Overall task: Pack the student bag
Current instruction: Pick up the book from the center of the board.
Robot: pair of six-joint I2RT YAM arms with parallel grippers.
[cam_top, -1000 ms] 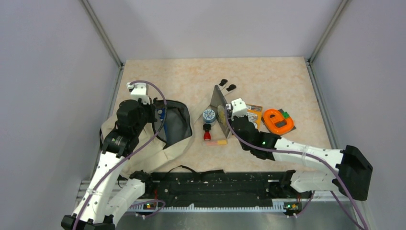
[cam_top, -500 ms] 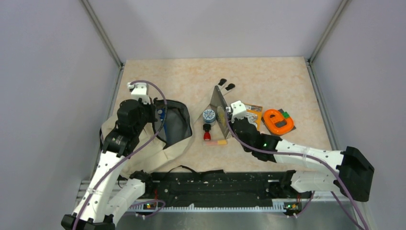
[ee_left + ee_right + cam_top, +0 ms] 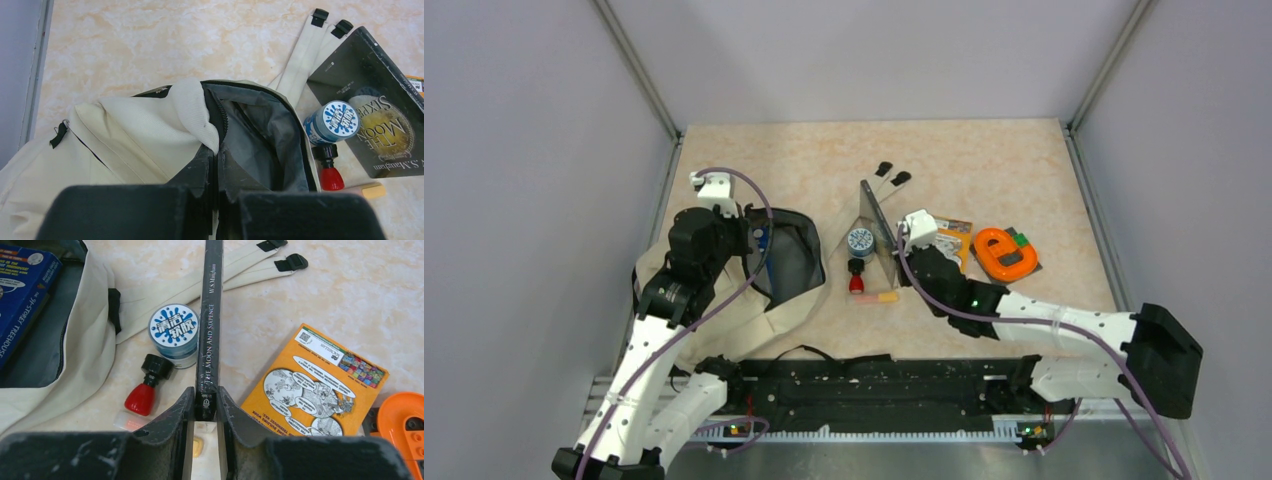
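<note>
Your right gripper [image 3: 205, 407] is clamping the dark book [image 3: 209, 315] by its spine. The left gripper [image 3: 216, 172] is pinching the student bag [image 3: 140, 135] by its rim at table left. A blue-lidded tub [image 3: 174, 330] and a red-capped bottle [image 3: 147, 387] are lying between book and bag. The book is standing steeper than a second ago.

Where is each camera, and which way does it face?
Top external: above, behind the arms, looking down at the table; both arms show.
Left wrist: on that arm, facing the student bag; left gripper pinches it.
Right wrist: on that arm, facing the book; right gripper clamps its spine.
Both wrist views share the tub.
</note>
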